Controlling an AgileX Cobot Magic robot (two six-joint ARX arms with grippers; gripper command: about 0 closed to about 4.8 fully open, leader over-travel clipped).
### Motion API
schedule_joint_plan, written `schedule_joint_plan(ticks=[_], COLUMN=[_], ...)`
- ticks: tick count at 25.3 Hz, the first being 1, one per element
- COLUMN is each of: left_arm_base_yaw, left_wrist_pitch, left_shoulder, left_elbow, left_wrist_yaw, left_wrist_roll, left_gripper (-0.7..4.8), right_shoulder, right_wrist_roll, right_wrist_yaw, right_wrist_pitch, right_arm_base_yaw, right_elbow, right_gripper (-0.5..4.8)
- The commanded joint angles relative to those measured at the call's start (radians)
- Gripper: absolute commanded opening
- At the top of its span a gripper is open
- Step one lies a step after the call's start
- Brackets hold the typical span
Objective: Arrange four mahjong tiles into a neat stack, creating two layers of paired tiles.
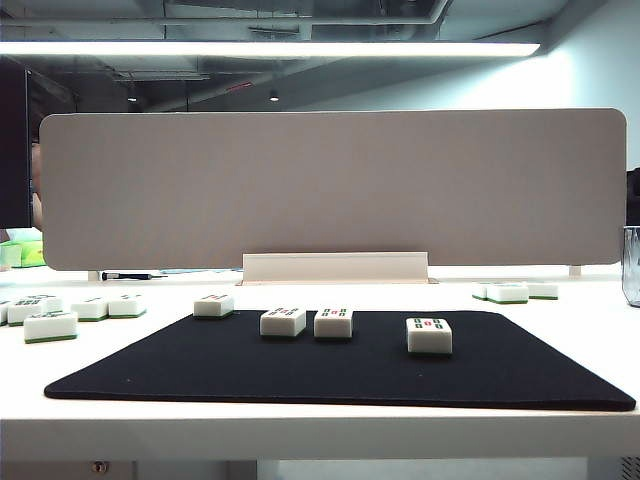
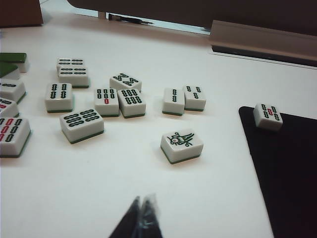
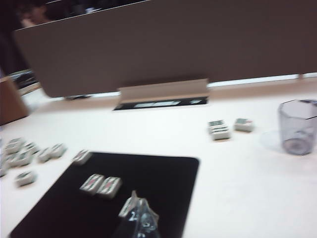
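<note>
Four mahjong tiles on the black mat [image 1: 340,380], all flat and in one layer, no stack formed: one tile [image 1: 214,305] at the mat's far left corner, a pair [image 1: 283,322] [image 1: 333,323] side by side near the middle with a narrow gap between, and a fourth tile [image 1: 429,335] with a red mark standing apart toward the right

Left pincer [image 2: 141,218] clenched, tips pressed together, hovering over bare white worktop [image 2: 148,188] beside the mat's left edge, grasping nothing; ahead of it a loose scatter of spare tiles, the nearest a bird-printed tile [image 2: 182,145], and the corner tile [image 2: 268,116] sitting on the mat edge

Right pincer [image 3: 138,218] seen blurred above the mat's near right part, tips close together, nothing visibly between them, exact state impossible to tell from the smear; a tile [image 3: 128,207] on the mat far below its tips, not touched, the pair [image 3: 101,184] a little beyond

Elsewhere on the worktop: a few more spare tiles [image 1: 515,291] at the far right, a clear cup [image 3: 297,126] near them, a grey divider panel [image 1: 330,185] standing across the back

Neither pincer visible in the exterior view
</note>
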State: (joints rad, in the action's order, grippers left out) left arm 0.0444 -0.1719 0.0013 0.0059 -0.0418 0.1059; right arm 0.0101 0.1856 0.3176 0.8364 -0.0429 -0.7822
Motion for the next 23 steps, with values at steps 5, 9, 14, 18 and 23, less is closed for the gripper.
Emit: schedule_joint_plan(ticks=[5,9,14,18,23], left_arm_base_yaw=[0.0,0.0,0.0,0.0,0.0], left_wrist_pitch=[-0.01,-0.01,-0.007,-0.006,-0.007], left_shoulder=[0.0,0.0,0.0,0.0,0.001], left_elbow=[0.0,0.003,0.029,0.08,0.167], left_wrist_yaw=[-0.008,-0.019,-0.106,-0.143,-0.166], left_wrist_roll=[0.013,0.046,0.068,0.092,0.093], left_gripper=[-0.06,-0.06,-0.06,-0.06,-0.06], right_shoulder=[-0.011,-0.01,-0.01,-0.01,-0.01], right_wrist_roll=[-0.003,-0.003,-0.003,-0.003,-0.003], right_wrist_yaw=[0.112,0.111,0.111,0.111,0.111], right_wrist_pitch=[0.218,0.271,0.281,0.283,0.285], right_arm_base_yaw=[0.001,0.001,0.001,0.001,0.001], right_elbow=[-0.163,-0.207,-0.211,-0.211,-0.211], right_gripper=[-0.01,-0.01,-0.01,-0.01,-0.01])
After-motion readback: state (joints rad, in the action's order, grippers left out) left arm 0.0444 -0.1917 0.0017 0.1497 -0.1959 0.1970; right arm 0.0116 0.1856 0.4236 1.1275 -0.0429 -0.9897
